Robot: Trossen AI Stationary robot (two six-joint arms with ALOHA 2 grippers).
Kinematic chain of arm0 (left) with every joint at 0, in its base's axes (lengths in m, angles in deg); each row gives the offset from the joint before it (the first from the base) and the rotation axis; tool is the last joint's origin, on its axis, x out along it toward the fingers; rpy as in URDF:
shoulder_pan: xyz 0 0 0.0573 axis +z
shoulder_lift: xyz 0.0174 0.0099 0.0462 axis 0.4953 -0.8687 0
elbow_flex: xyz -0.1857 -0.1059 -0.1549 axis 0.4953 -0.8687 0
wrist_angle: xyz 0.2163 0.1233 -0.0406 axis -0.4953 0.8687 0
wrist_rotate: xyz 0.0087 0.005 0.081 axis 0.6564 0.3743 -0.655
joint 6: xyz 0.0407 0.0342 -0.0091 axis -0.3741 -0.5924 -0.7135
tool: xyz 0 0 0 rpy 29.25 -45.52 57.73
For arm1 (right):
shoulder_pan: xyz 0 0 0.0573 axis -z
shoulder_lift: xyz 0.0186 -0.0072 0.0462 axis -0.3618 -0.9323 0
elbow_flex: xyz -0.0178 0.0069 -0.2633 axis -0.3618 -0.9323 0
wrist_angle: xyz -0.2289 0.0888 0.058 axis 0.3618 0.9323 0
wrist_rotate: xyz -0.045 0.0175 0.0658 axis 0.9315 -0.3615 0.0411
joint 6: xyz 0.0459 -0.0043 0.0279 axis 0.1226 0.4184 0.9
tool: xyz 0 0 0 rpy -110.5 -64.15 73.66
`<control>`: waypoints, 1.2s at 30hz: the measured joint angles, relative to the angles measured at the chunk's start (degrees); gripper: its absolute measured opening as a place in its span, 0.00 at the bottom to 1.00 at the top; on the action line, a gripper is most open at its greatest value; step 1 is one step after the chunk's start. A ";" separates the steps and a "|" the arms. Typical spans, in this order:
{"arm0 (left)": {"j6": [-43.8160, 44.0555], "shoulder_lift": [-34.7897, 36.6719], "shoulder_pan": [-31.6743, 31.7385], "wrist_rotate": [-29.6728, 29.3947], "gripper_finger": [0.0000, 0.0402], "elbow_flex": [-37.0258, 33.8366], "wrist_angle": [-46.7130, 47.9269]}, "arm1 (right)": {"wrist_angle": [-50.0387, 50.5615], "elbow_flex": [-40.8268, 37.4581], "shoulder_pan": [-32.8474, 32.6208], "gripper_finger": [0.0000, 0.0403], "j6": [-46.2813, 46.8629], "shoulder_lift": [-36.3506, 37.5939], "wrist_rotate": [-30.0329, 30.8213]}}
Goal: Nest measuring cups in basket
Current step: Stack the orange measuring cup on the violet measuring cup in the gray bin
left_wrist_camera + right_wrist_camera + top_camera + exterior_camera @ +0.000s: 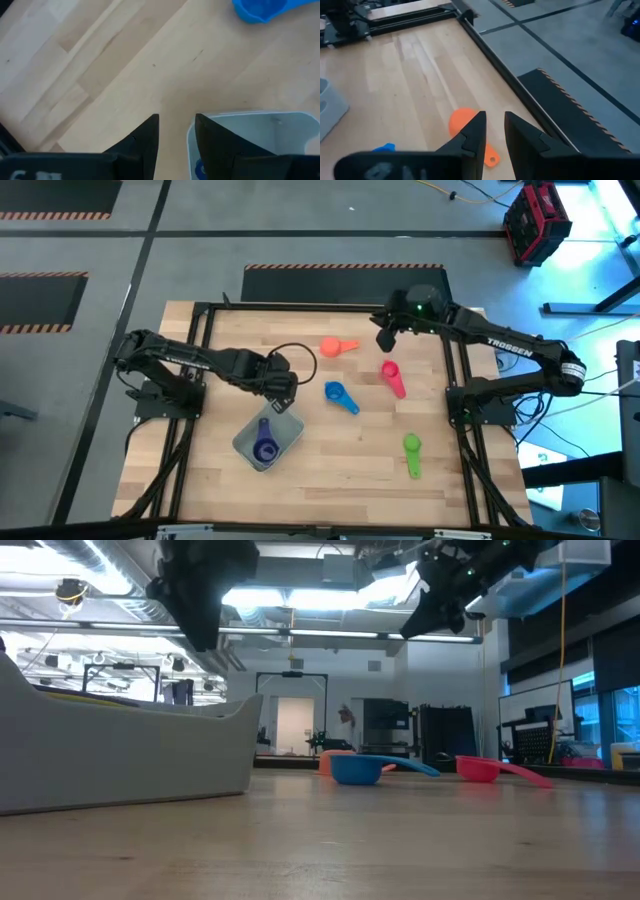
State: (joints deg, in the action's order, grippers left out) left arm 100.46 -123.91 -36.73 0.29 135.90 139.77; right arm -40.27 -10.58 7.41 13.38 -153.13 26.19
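Four measuring cups lie loose on the wooden worktop (pixel 340 455). The coral-orange cup (pixel 332 346) sits far from the camera side, its handle pointing right. The pink-red cup (pixel 390 374) lies right of centre with its handle running toward the near edge and slightly right. The blue cup (pixel 336 393) is at the centre, its handle slanting to the near right. The green cup (pixel 412 448) lies near right, its long axis running near-far with the bowl at the far end.

The basket (pixel 284 442) stands near left, turned diagonally, and holds the purple cup (pixel 265 446), whose handle points to the far side.

The left claw (pixel 283 402) hovers at the basket's far corner, fingers apart and empty. The right claw (pixel 384 339) hangs above the worktop just right of the coral-orange cup, fingers slightly apart, holding nothing. White lettering "TROSSEN" (pixel 508 346) is readable on the right arm.
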 joint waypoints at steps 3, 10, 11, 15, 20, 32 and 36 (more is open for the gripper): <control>-0.06 -0.02 0.53 -0.02 0.30 0.00 -0.02 | 0.09 0.00 0.78 0.19 1.42 0.00 0.10; -0.09 -0.02 1.08 -0.11 0.30 0.00 -0.02 | 1.09 0.00 2.47 0.19 1.45 -0.19 -0.33; -0.10 -0.02 1.08 -0.10 0.30 -0.02 -0.02 | 1.05 0.00 2.70 0.19 1.47 -0.40 -0.58; -0.11 -0.02 1.08 -0.15 0.30 -0.02 0.00 | 1.08 0.00 4.39 0.19 3.31 -1.71 -3.38; -4.29 -0.02 1.08 -1.04 0.30 -0.02 -0.02 | 1.47 -0.02 6.75 0.19 5.05 -4.80 -8.23; -30.20 0.37 7.64 1.78 0.30 -0.11 -2.75 | 1.87 -0.06 14.83 0.19 10.50 -14.51 -19.02; -38.35 0.40 11.63 7.35 0.30 -1.91 -9.78 | 3.76 -0.07 18.57 0.19 10.58 -18.19 -24.90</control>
State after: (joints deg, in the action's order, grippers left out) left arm 62.11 -123.51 -25.10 7.64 133.99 129.98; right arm -36.51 -10.64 25.98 23.96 -171.32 1.28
